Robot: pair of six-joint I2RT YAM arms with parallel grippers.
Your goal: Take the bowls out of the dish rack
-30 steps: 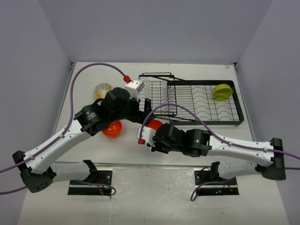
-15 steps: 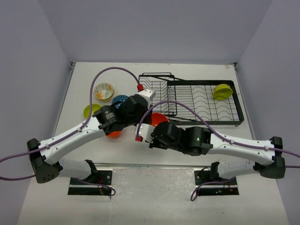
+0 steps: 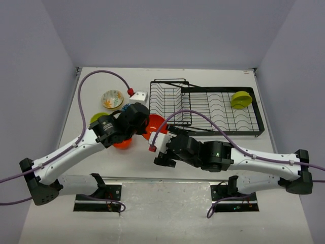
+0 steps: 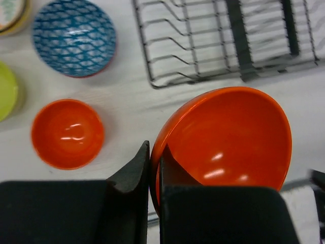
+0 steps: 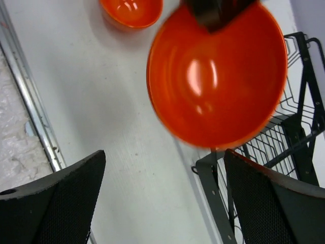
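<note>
Matte white table point(image 3: 228, 76). A glossy round orange bowl point(image 4: 228, 137) is held centre-frame, below the black wire rack point(image 3: 213, 104), its rim pinched by the left gripper point(image 4: 155, 157), arm angled in from lower left. A second orange bowl point(image 4: 67, 133) and a blue-patterned bowl point(image 4: 73, 36) lie left; a lime bowl point(image 3: 240, 99) sits upper right in the rack. The right gripper point(image 5: 165, 157) is spread wide, empty.
</note>
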